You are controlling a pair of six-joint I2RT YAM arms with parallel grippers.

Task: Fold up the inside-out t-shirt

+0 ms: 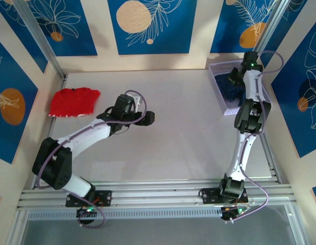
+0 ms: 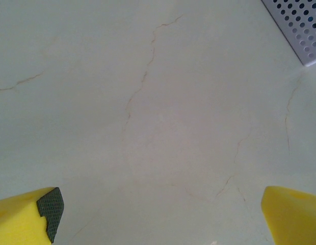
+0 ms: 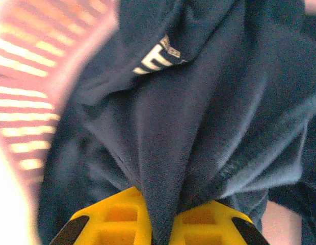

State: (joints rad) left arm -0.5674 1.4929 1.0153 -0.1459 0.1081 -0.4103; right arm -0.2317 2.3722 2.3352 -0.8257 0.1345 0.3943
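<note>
A fold of the inside-out t-shirt [image 3: 199, 127] is being pinched between the yellow fingers [image 3: 112, 217] of the right gripper [image 3: 163, 219], which are being pressed together on the navy cloth. The rest of the shirt is being contained, bunched, in the white perforated basket [image 1: 217, 87] at the table's [image 1: 188, 132] far right. The left gripper [image 2: 158, 219] is being held with its fingers wide apart over bare tabletop, nothing being touched, well apart from the shirt.

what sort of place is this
Probably a robot test cell, not a home: two arms bolted to a metal rail at a table edge, printed backdrop panels boxing it in, a basket holding the navy t-shirt.
</note>
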